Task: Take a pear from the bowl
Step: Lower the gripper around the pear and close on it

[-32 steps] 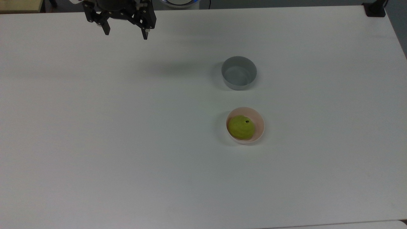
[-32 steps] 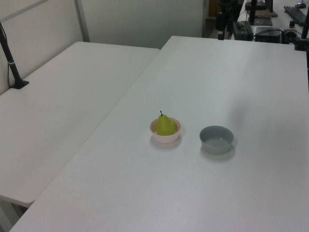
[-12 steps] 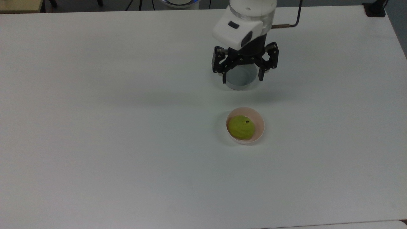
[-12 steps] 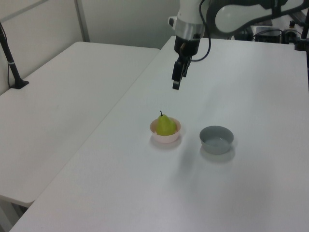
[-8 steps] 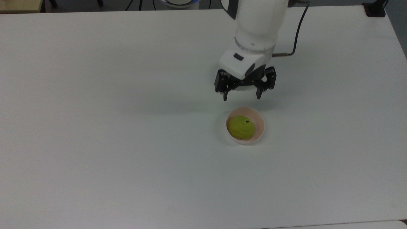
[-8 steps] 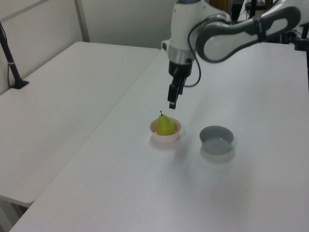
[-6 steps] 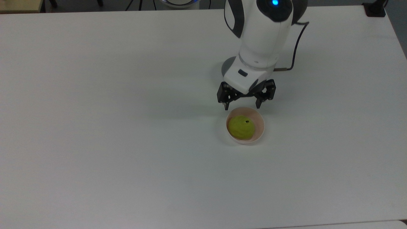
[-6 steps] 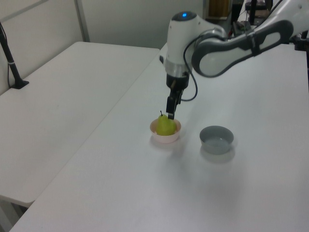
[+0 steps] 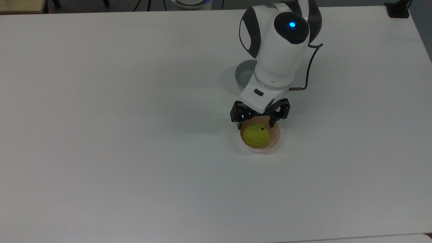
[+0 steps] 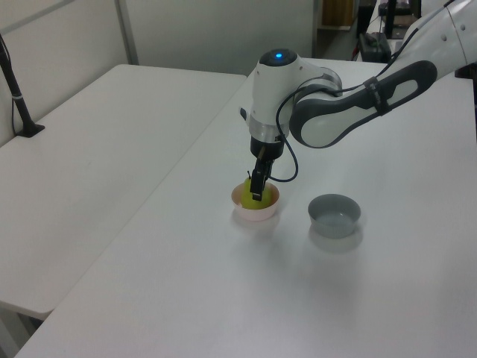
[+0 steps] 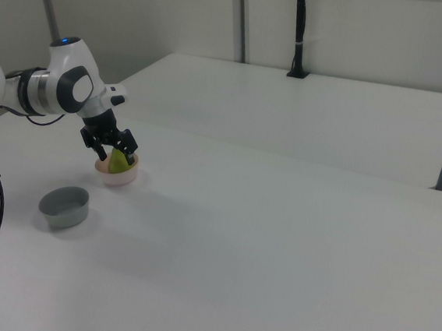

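Top view, arm [image 9: 275, 50] hiding grey bowl [image 9: 243, 72]

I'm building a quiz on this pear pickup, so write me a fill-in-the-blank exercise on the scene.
1. The yellow-green rounded pear sits inside the small round pale ____ bowl.
2. The black two-finger gripper is ____, one finger on each side of the pear's top.
3. The round grey bowl on the white table holds ____.
4. In the top view, the white robot arm partly covers the ____ bowl.

Missing words: pink; open; nothing; grey
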Available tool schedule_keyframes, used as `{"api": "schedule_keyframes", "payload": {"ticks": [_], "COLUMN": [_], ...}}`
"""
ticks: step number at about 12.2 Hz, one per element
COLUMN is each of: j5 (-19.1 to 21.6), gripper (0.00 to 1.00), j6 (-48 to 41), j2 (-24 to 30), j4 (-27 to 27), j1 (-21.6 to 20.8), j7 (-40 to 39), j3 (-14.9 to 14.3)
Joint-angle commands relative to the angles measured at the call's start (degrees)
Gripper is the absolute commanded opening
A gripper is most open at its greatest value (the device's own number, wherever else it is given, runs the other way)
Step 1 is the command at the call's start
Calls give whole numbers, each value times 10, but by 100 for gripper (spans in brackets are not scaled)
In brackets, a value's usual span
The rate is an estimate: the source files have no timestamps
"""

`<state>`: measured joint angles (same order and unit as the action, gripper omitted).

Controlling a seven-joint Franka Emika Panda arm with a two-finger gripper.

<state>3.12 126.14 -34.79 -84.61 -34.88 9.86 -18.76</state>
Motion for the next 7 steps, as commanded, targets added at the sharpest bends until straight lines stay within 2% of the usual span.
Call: {"api": "schedule_keyframes", "payload": {"ticks": [1,2,3,6,7], "j5": [-9,-10,-14,-15,-14], "gripper": [99,96,88,41,35], "j6": [38,40,41,40,39], "j2": [-22,-23,-23,-23,-20], "j4": [3,3,3,2,2], "j1": [-14,-14,-15,-15,-15], "j7": [17,20,20,27,28], "j3": [-14,-14,-13,-12,-12]}}
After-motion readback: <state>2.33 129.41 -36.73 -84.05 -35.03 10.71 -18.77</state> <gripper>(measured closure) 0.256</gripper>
